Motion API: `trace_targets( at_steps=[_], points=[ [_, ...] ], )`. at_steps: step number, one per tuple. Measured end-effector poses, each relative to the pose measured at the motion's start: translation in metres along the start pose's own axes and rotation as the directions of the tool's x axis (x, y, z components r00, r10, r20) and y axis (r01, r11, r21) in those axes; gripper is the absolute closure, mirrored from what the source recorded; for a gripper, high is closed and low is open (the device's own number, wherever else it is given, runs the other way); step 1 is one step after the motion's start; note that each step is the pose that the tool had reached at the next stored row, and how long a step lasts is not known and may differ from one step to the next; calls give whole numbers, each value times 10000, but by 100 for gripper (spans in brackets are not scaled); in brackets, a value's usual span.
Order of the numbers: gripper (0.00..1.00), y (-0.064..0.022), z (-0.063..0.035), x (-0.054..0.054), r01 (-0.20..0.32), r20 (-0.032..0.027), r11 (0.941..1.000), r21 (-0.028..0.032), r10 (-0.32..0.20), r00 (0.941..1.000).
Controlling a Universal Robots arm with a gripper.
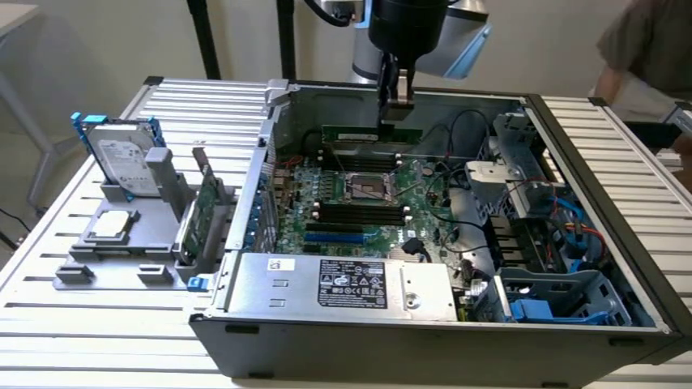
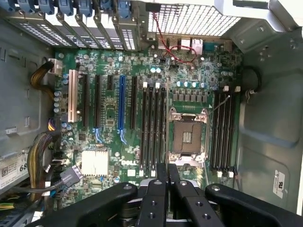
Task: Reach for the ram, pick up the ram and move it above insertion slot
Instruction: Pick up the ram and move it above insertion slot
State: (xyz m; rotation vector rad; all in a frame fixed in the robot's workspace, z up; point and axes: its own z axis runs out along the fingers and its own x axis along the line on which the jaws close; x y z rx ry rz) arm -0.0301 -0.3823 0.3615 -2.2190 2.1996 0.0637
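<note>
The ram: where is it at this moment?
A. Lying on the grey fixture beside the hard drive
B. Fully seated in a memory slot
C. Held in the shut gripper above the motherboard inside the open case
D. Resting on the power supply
C: in the exterior view the ram hangs from the shut gripper, raised above the motherboard inside the open case, not seated.

Matt grey metal case [image 1: 433,336], ribbed metal table [image 1: 108,340] – green circuit-board ram [image 1: 373,133], black chips
</note>
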Motion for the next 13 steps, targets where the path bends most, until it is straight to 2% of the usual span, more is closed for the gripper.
trace_targets(
  at_steps=[5, 13],
  points=[
    [87, -33, 15, -21, -317, 5, 9995, 12, 317, 9995],
    [87, -34, 17, -37, -331, 6, 9995, 14, 331, 9995]
  ],
)
